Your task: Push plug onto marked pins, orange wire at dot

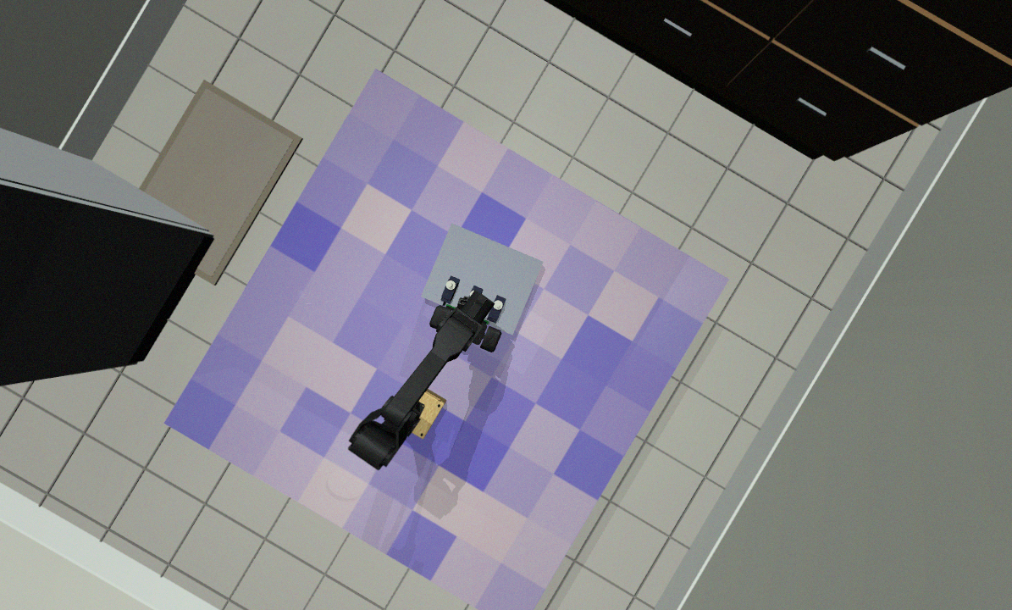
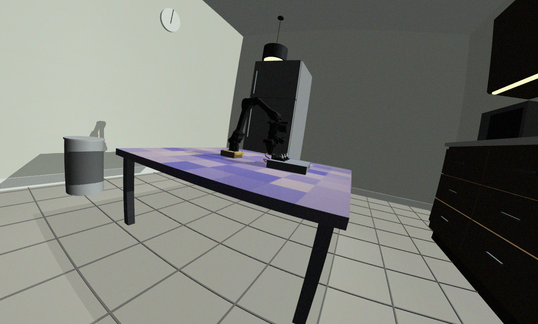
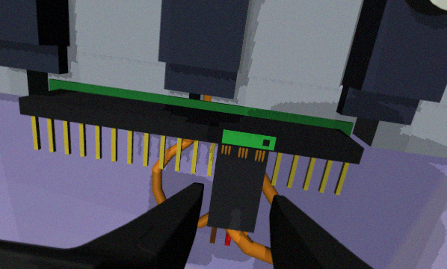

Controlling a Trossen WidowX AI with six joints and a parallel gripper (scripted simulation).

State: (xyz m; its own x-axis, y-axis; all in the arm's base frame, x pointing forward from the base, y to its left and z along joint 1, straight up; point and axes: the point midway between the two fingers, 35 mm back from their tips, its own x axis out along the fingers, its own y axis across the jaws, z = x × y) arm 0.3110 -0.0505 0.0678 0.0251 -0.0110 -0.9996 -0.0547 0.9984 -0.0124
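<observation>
The flat black plug (image 3: 235,187) sits square to the pin row, its front end against the black strip at the green band (image 3: 242,139). It covers the three marked pins, and no gap shows at its front. The band's dot is at its right end. The orange wire (image 3: 257,252) leaves the plug's rear on that same side, beside the red and brown wires. The uncovered metal pins (image 3: 98,142) look straight. My gripper (image 3: 237,199) (image 2: 270,152) is open, with one finger on each side of the plug and a gap to each. The servo motor cannot be made out.
The grey holder block (image 1: 486,256) (image 2: 287,165) lies beyond the pin strip, with dark clamps (image 3: 205,33) on its near side. The orange lead loops below the pins on both sides of the plug. The arm's yellow base (image 1: 432,413) (image 2: 232,154) stands on the checkered table (image 2: 238,173).
</observation>
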